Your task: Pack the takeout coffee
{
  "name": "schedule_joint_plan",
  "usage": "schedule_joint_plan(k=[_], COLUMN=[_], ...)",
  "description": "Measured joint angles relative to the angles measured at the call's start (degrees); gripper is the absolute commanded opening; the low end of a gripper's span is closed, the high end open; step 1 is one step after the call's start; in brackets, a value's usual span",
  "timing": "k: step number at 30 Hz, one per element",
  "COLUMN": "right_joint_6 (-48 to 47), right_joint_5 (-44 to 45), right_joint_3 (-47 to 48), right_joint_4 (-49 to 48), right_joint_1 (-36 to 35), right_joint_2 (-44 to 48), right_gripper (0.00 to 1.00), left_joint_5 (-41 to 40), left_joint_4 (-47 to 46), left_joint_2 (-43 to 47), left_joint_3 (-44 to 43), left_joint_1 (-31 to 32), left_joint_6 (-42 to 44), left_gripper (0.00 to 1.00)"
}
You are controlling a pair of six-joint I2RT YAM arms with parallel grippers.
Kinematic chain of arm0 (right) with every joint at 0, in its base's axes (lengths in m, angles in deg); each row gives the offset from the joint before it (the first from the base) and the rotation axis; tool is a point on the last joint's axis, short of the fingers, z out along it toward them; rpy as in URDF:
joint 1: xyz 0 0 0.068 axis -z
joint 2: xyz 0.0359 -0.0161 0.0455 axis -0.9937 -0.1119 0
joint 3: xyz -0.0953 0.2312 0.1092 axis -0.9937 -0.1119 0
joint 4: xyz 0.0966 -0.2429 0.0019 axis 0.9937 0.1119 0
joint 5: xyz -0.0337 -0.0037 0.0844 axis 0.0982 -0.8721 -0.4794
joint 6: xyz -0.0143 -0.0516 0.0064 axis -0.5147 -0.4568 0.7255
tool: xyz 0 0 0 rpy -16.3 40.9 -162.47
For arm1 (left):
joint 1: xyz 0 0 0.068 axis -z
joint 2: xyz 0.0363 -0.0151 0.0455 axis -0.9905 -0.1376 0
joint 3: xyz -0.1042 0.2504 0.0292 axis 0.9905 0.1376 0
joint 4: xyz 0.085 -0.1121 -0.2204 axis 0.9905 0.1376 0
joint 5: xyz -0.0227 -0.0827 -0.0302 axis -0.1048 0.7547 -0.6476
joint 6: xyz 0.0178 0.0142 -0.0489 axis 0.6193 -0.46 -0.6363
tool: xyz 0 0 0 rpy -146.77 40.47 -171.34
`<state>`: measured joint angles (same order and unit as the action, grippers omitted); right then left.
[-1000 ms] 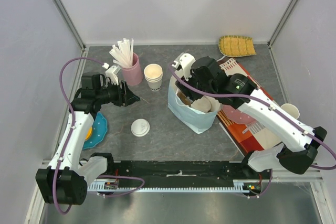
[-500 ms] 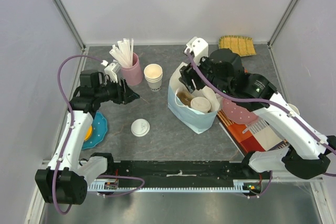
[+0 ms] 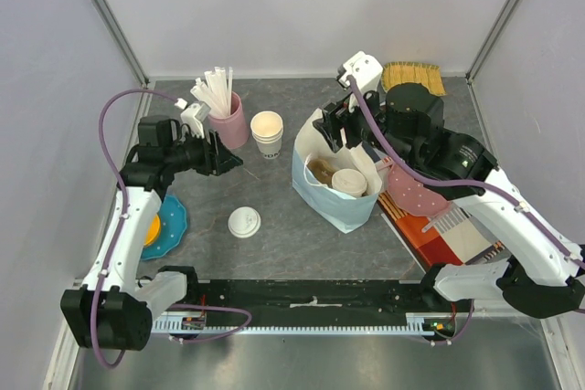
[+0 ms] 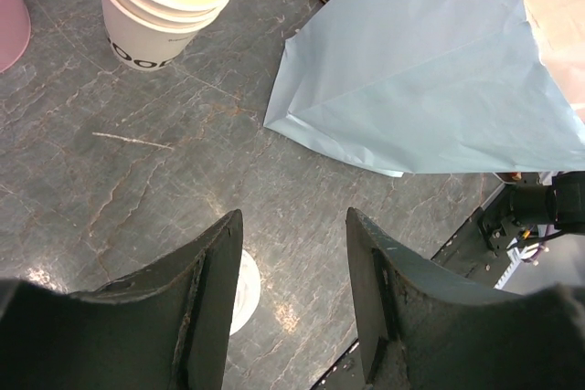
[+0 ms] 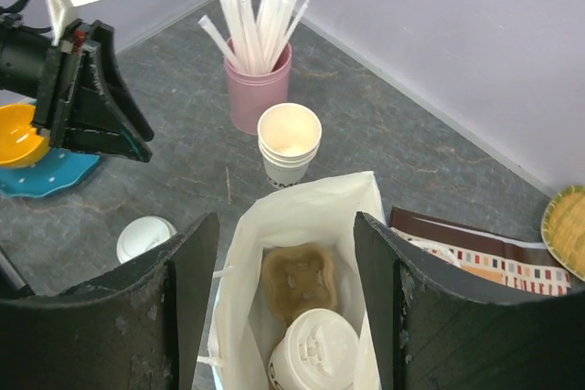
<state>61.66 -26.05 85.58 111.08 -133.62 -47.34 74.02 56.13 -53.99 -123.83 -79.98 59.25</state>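
Observation:
The takeout coffee (image 3: 348,182), a white cup with a round lid, stands inside the pale blue paper bag (image 3: 334,207) beside a brown cardboard carrier (image 5: 297,280). The right wrist view looks at a slant over the coffee (image 5: 315,351) in the bag (image 5: 302,200). My right gripper (image 3: 333,127) hangs above the bag's far rim; it (image 5: 285,218) is open and holds nothing. My left gripper (image 3: 224,160) hovers left of the bag, over the table. It (image 4: 292,216) is open and empty too, with the bag's side (image 4: 430,70) ahead of it.
A loose flat white lid (image 3: 244,222) lies on the table left of the bag. A stack of lidless cups (image 3: 267,132) and a pink cup of straws (image 3: 228,116) stand at the back left. A blue plate (image 3: 171,226) lies left, a striped tray (image 3: 439,226) right, a bamboo tray (image 3: 413,79) far back.
My right gripper has risen out of the bag, its jaws a little wider. The coffee stays in the bag. The left arm shifted slightly.

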Motion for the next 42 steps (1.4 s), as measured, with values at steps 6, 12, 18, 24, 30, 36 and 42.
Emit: schedule_joint_plan(k=[6, 12, 18, 24, 30, 36, 42], right_joint_6=[1.0, 2.4, 2.8, 5.2, 7.8, 8.3, 8.4], right_joint_5=[8.3, 20.9, 27.1, 23.8, 17.3, 12.8, 10.5], right_joint_3=[0.0, 1.5, 4.4, 5.7, 4.3, 0.7, -3.4], right_joint_4=[0.0, 0.0, -0.2, -0.5, -0.7, -0.9, -1.1], right_joint_1=[-0.1, 0.3, 5.2, 19.7, 29.7, 30.5, 30.6], right_joint_2=[-0.2, -1.7, -4.8, -7.4, -8.0, -7.7, -6.6], right_gripper=[0.70, 0.73, 0.75, 0.74, 0.74, 0.75, 0.75], left_joint_5=[-0.1, -1.1, -2.1, -4.1, -8.0, -19.6, -28.6], left_joint_4=[0.0, -0.1, -0.5, -0.2, -0.2, 0.3, -0.5], left_joint_2=[-1.9, -5.7, -10.5, -15.9, -21.7, -23.1, -23.3], left_joint_3=[-3.6, -10.4, -16.8, -23.6, -29.9, -33.1, -31.6], left_joint_1=[0.0, 0.0, 0.0, 0.0, 0.6, 0.9, 0.5], left_joint_6=[0.0, 0.4, 1.4, 2.9, 4.5, 8.0, 11.4], left_gripper=[0.56, 0.56, 0.56, 0.56, 0.54, 0.49, 0.64])
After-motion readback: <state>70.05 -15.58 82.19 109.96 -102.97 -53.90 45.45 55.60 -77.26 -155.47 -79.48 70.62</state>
